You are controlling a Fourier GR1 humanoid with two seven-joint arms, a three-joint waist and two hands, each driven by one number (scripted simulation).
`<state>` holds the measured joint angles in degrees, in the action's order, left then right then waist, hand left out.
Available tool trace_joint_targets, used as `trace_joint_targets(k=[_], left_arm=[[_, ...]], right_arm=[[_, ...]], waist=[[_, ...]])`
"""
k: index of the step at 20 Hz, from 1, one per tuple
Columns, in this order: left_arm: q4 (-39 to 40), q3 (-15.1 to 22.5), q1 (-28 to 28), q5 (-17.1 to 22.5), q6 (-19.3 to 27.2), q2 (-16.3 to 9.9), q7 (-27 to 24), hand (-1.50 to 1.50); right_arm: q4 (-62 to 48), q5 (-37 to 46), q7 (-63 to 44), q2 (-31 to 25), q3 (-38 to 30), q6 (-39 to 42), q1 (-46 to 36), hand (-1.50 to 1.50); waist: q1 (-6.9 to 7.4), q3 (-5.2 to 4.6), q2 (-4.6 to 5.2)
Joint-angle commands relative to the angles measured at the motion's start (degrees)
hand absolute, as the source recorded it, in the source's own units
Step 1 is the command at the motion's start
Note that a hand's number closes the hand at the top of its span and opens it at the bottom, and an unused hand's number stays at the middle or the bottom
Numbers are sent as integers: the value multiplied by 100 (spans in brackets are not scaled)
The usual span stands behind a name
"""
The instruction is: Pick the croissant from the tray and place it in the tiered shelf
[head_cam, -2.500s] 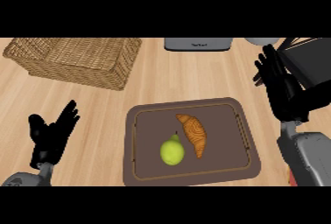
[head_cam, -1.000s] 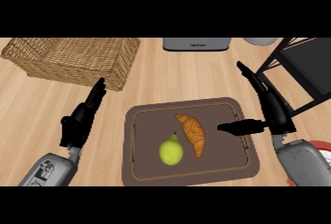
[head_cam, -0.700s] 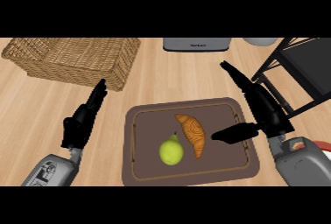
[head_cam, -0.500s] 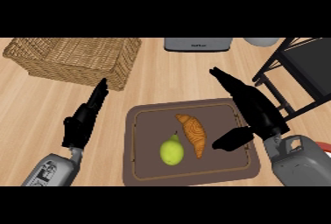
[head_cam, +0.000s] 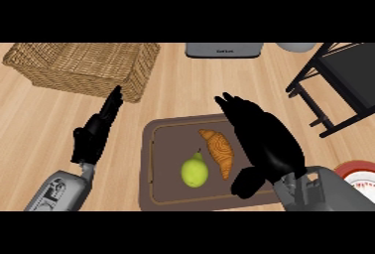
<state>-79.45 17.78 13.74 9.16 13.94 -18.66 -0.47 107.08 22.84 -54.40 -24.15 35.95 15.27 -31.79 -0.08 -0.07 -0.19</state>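
Note:
An orange-brown croissant [head_cam: 219, 152] lies lengthwise on the dark brown tray [head_cam: 161, 198], with a yellow-green pear [head_cam: 194, 170] just left of it. My right hand [head_cam: 261, 136] hovers open over the tray's right half, fingers straight and pointing up-left, thumb hanging down beside the croissant's lower end. It touches neither fruit nor pastry as far as I can see. My left hand [head_cam: 95, 129] stands open left of the tray, fingers up. The black tiered shelf [head_cam: 343, 78] stands at the far right.
A wicker basket [head_cam: 86, 67] fills the back left. A grey appliance [head_cam: 223, 50] sits at the back centre, with a grey rounded thing [head_cam: 296, 47] right of it. A red-rimmed white plate [head_cam: 358, 177] shows at the right edge.
My right hand has swung left from beside the shelf to over the tray's right half, close to the croissant. The left hand rose earlier and has stayed put since.

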Motion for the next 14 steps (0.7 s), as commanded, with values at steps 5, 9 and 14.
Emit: trace_joint_targets(k=[5, 9, 14], left_arm=[[279, -287, -79, -333, -178, 236, -270, 0], [315, -417, -3, -323, -349, 288, -174, 0], [99, -545, -97, -424, -558, 225, -115, 0]], right_arm=[[412, 806, -720, 811, 129, 429, 244, -150], [-38, 995, -864, 1378, 5, 747, -257, -150], [377, 1681, -623, 1306, 286, 556, 642, -150]], waist=[[-10, 5, 13], [11, 3, 17], [-8, 6, 11]])
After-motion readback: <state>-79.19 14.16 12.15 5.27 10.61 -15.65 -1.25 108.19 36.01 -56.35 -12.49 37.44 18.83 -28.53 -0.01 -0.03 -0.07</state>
